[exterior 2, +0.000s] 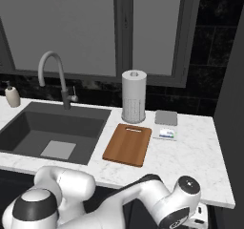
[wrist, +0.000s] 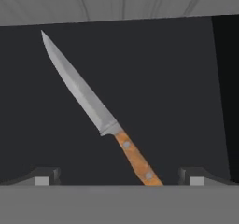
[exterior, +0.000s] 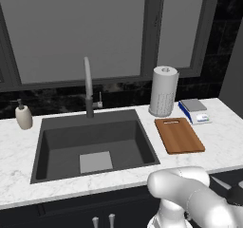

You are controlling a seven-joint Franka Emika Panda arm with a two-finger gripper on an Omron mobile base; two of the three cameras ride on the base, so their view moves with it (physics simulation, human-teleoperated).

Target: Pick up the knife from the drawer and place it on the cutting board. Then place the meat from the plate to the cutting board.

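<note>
1. Seen from the hand view, the knife [wrist: 100, 118] lies flat on the dark floor of the drawer [wrist: 177, 87], its steel blade running up and to the left, its orange-brown riveted handle angled down to the right.
2. The claw [wrist: 119, 176] hangs over the handle end with its jaws spread wide and released, one dark fingertip [wrist: 43, 175] on either side of the handle, neither touching it (the butt of the handle is cut off by the bottom of the view).
3. On the white marble counter [exterior: 223, 141], the cutting board [exterior: 179, 135] lies flat to the right of the dark sink [exterior: 95, 144], its slot handle at the far end and its top bare.
4. Just behind the board stands a paper towel roll [exterior: 163, 90]; a blue-and-grey flat box [exterior: 194, 110] lies beside the board's far right corner.
5. A grey faucet [exterior: 88, 87] rises at the far edge of the sink, and a soap dispenser [exterior: 23, 115] stands on the counter to the sink's far left.
6. In the right base view, the white arm [exterior 2: 143, 202] folds down below the counter's near edge.
</note>
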